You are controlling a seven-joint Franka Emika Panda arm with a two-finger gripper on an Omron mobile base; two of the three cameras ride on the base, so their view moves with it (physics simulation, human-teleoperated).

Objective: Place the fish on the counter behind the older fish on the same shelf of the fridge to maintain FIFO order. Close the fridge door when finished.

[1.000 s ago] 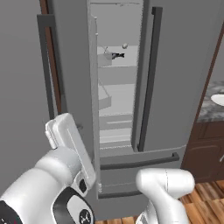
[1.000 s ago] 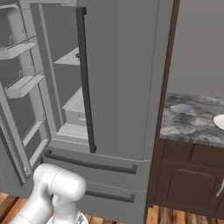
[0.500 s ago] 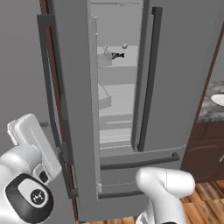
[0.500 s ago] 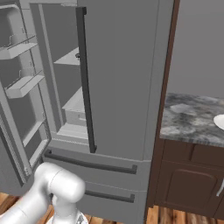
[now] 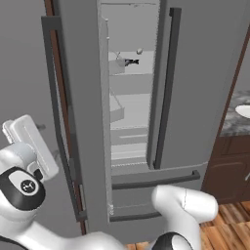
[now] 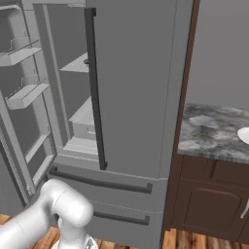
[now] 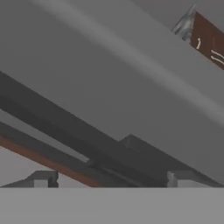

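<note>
The fridge (image 5: 205, 88) stands ahead with its left door (image 5: 80, 122) swung open and its right door shut. Inside, the older fish (image 5: 131, 62), small and dark, lies on an upper shelf (image 5: 128, 71). My gripper (image 7: 111, 179) is open, its fingertips (image 7: 42, 178) wide apart with nothing between them. It faces the open door's outer side, close to that door's dark bar handle (image 7: 65, 127). My arm's white wrist block (image 5: 30, 144) sits low at the left, outside that door. The counter (image 6: 214, 138) lies to the right; the fish is out of view.
A round white plate (image 6: 244, 134) rests at the counter's right edge. Door bins (image 6: 24, 53) line the inside of the open door. Dark wood cabinets (image 6: 204, 199) stand under the counter, and bottom drawers with bar handles (image 6: 104, 184) run across the fridge's base.
My hand has swung left, from in front of the door's edge to the outer side of the open left door. Fridge, doors and dark fish have not moved.
</note>
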